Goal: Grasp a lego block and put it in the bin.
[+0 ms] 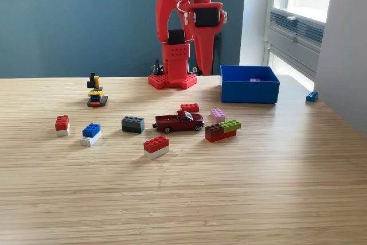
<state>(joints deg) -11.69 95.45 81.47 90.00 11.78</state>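
1. overall, no brand, label or writing can be read anywhere in the exterior view.
2. the red arm stands folded at the back of the wooden counter; its fingers point down, and whether they are apart or closed cannot be told.
3. the blue bin sits at the exterior view's right, beside the arm's base, with a small purple piece inside.
4. lego blocks lie scattered in front: a red block on white, long axis running left-right and slightly tilted, a grey block, a pink block.
5. a dark red toy truck points toward the exterior view's right.
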